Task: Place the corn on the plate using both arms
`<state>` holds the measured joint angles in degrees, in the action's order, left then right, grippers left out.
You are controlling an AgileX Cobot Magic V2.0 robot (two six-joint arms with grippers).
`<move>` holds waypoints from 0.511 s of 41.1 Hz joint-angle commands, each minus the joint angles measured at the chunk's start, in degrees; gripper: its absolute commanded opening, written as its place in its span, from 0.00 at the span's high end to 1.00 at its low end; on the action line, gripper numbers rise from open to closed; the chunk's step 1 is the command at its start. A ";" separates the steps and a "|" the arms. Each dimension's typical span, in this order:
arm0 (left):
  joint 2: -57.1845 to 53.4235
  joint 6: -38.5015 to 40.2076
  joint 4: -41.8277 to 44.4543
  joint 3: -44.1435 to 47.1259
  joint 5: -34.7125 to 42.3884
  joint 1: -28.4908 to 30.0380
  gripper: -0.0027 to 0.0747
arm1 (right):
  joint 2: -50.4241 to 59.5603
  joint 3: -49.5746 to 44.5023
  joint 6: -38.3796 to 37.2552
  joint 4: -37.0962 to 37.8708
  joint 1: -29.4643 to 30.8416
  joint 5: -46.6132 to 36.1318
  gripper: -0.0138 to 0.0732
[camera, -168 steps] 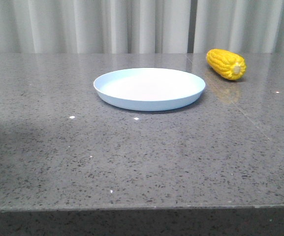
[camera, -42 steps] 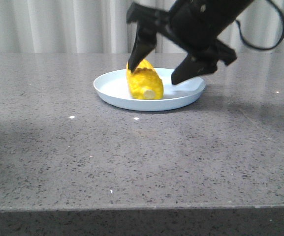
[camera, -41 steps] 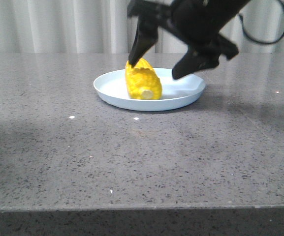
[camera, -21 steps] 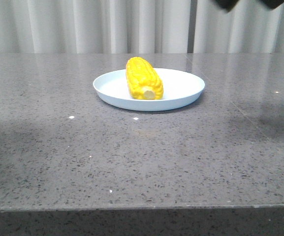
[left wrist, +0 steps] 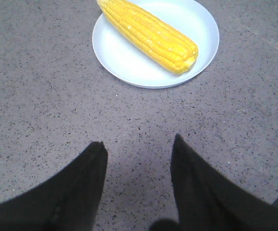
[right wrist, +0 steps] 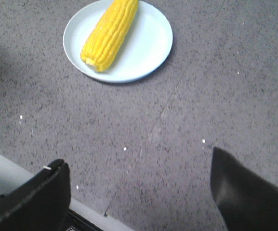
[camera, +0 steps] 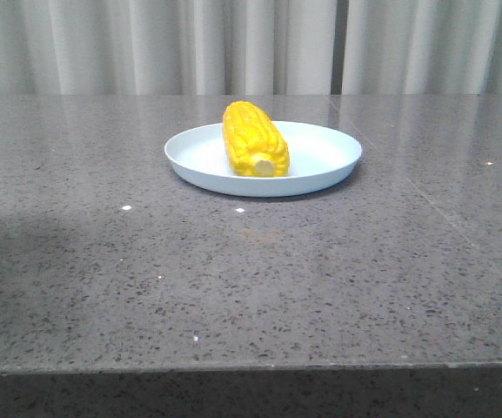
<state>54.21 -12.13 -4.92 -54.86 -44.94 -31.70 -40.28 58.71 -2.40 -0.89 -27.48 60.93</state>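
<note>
- Corn (camera: pixel 253 139), a stubby bright yellow cob with glossy rows of kernels and a pale cut end, lies on its side inside the plate (camera: pixel 329 148), a round, shallow, pale blue-white dish with a low raised rim.
- In the front view the cob sits a little left of the plate's middle, its pale cut end turned toward the camera and its rounded tip pointing toward the far rim.
- The plate rests flat on the dark grey speckled stone table (camera: pixel 233 287), in the far half of the surface, with pale pleated curtains (camera: pixel 146 43) hanging behind the table's far edge.
- No arm shows in the front view; both grippers appear only in their own wrist views.
- The left gripper (left wrist: pixel 139 147) hangs over bare table, well apart from the plate (left wrist: pixel 114 53); its two black fingers (left wrist: pixel 81 183) are spread with a clear gap and hold nothing. The corn (left wrist: pixel 148 34) lies diagonally across the dish in this view.
- The right gripper (right wrist: pixel 139 168) is also well apart from the plate (right wrist: pixel 151 45); its black fingers (right wrist: pixel 244 192) stand far apart, empty, over the table near its edge. The corn (right wrist: pixel 110 33) is seen lying lengthwise in the dish.
</note>
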 commanded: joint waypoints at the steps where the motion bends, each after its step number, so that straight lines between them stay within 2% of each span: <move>1: -0.60 0.64 -0.32 -1.51 3.65 -0.33 0.56 | 3.11 -0.66 0.66 -0.19 -0.04 -3.26 0.14; 6: -0.60 0.64 -0.32 -1.51 3.65 -0.33 0.56 | 5.77 -1.82 0.66 -0.19 -0.04 -3.20 0.18; 10: -0.60 0.64 -0.32 -1.51 3.65 -0.33 0.62 | 6.20 -1.82 0.66 -0.19 -0.04 -3.04 0.35; 18: -0.60 0.64 -0.32 -1.51 3.65 -0.33 0.92 | 6.12 -1.82 0.66 -0.19 -0.04 -3.09 0.77; 21: -0.60 0.64 -0.32 -1.51 3.65 -0.33 0.99 | 6.12 -1.82 0.66 -0.19 -0.04 -3.22 0.88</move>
<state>54.21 -12.13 -4.92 -54.86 -44.94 -31.70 -33.98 55.79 -2.40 -0.99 -27.48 61.27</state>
